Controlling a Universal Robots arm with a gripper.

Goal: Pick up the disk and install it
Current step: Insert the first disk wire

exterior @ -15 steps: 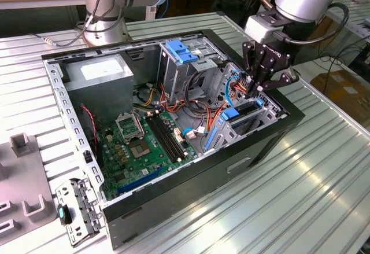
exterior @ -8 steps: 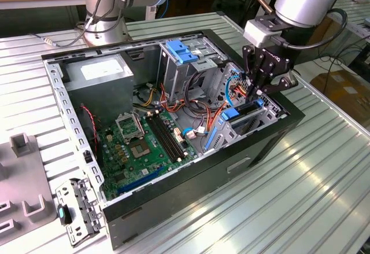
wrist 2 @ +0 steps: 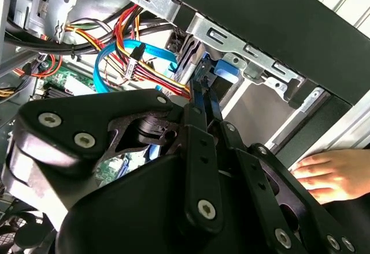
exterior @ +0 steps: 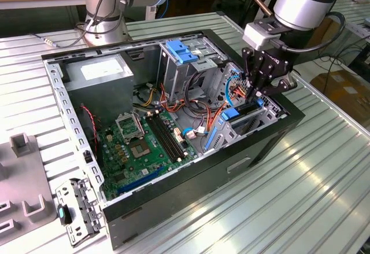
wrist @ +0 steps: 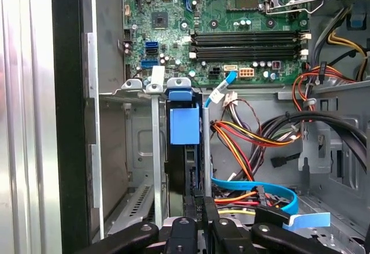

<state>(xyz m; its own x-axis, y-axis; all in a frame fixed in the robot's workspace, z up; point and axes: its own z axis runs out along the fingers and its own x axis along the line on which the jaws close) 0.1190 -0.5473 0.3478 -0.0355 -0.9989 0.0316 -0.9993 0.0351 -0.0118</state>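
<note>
We judge the install nearly done: the disk stands on edge in the drive cage of the open case, which also holds the motherboard and cables, the gripper with jaws narrow on its top edge.

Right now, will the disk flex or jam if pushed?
Probably stiff: the disk is a flat slab. It may bind; the bay walls hug it closely. The gripper pinches its thin edge, so it might twist.
</note>
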